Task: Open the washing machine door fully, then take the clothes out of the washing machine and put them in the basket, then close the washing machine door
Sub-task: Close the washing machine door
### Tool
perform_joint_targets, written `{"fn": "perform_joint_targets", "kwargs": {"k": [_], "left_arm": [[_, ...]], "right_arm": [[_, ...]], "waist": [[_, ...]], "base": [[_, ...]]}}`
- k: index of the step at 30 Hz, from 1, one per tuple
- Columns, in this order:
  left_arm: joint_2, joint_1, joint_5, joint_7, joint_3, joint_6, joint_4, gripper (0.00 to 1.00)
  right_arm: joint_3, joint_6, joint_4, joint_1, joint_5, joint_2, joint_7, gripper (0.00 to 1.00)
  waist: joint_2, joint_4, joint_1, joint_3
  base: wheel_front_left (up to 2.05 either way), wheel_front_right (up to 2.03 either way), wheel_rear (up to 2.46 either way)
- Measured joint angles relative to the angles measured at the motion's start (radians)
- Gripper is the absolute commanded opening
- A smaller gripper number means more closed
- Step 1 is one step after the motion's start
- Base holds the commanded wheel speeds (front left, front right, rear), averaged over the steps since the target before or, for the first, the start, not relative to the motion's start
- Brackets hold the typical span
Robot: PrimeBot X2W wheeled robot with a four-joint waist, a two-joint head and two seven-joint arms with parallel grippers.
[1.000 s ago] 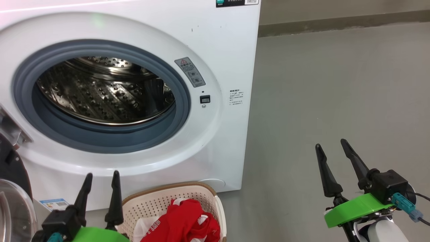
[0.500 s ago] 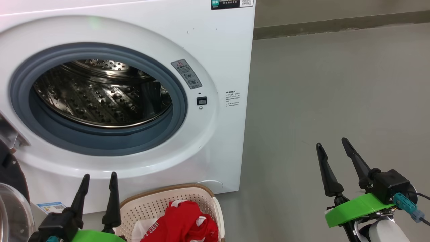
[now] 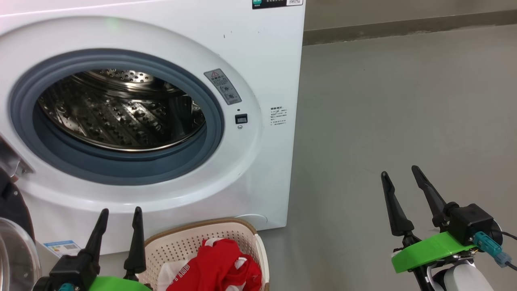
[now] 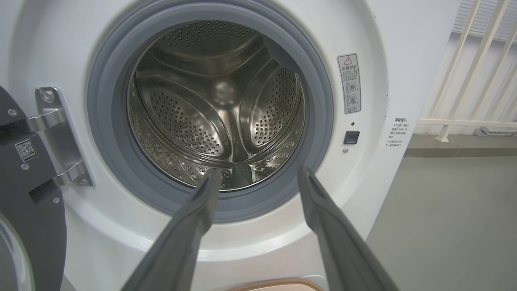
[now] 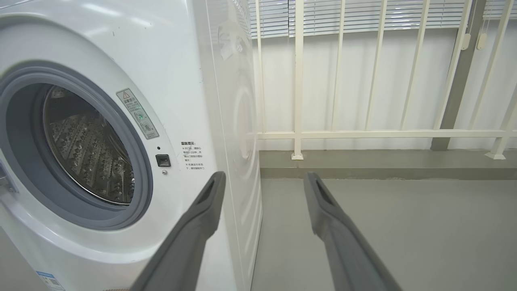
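The white washing machine (image 3: 266, 72) fills the upper left, its steel drum (image 3: 121, 113) bare inside the grey ring. Its door (image 3: 12, 242) hangs swung open at the far left edge, black rim and glass bowl partly in frame; the door (image 4: 24, 210) also shows beside its hinge. Red and white clothes (image 3: 220, 266) lie in the cream basket (image 3: 194, 242) on the floor below the opening. My left gripper (image 3: 120, 212) stands open just left of the basket, holding nothing. My right gripper (image 3: 399, 173) is open over bare floor to the right of the machine.
Grey floor (image 3: 404, 101) stretches to the right of the machine up to a low kerb. A white railing (image 5: 363, 133) with blinds behind it stands beyond the machine's right side.
The head camera has shifted slightly, so the machine sits a little further left in the picture. Both grippers, the basket and the clothes keep their places.
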Motion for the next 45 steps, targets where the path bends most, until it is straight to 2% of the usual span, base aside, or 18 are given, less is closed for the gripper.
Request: {"fn": "perform_joint_targets", "kwargs": {"k": [22,45], "left_arm": [[-0.001,-0.001,0.006,0.000,0.002,-0.009,-0.009,1.00],[-0.001,-0.001,-0.003,0.000,-0.008,0.003,-0.034,1.00]], "right_arm": [[-0.004,0.000,-0.001,0.000,0.000,0.001,0.000,1.00],[-0.003,0.000,0.000,0.000,0.000,0.002,0.000,1.00]], "waist": [[0.0001,0.012,0.0000,0.012],[0.0000,0.036,0.0000,0.012]], "base": [[-1.62,1.62,0.00],[-0.09,0.09,0.00]]}}
